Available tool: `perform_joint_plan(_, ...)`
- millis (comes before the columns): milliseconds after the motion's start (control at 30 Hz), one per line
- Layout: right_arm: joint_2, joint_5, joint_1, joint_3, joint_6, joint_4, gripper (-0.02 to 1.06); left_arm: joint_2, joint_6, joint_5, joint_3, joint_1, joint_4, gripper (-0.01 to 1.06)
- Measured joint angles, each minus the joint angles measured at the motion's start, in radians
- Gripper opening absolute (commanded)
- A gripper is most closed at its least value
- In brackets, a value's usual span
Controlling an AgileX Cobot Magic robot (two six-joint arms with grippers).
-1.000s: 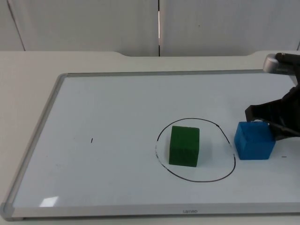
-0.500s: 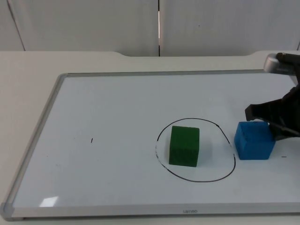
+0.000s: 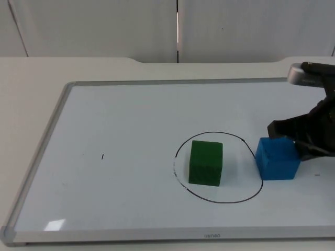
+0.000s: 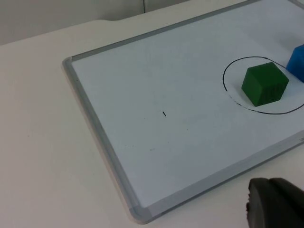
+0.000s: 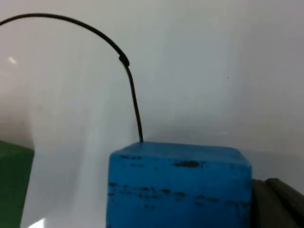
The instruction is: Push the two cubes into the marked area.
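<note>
The blue cube (image 3: 278,158) sits on the drawn circle (image 3: 218,167), straddling its right-hand line. The green cube (image 3: 205,162) rests wholly inside that ring. The right pincer (image 3: 293,138) presses against the blue cube's right side; it is shut. All lie on a whiteboard (image 3: 131,120) on the table (image 3: 31,83). The left pincer (image 4: 275,209) waits off the board's near edge, shut.

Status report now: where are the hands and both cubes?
Right hand behind blue cube, pushing it onto the circle line. Green cube inside the circle. Left hand waits off the whiteboard. Nothing in the way.
</note>
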Motion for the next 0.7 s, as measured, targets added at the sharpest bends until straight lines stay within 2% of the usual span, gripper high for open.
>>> perform_joint_plan(467, 0.000, 0.000, 0.002, 0.000, 0.022, 0.002, 0.00, 0.000, 0.000, 0.000, 0.000, 0.000, 0.000, 0.00)
perform_joint_plan(700, 0.000, -0.008, 0.036, 0.000, 0.045, 0.002, 0.00, 0.000, 0.000, 0.000, 0.000, 0.000, 0.000, 0.00)
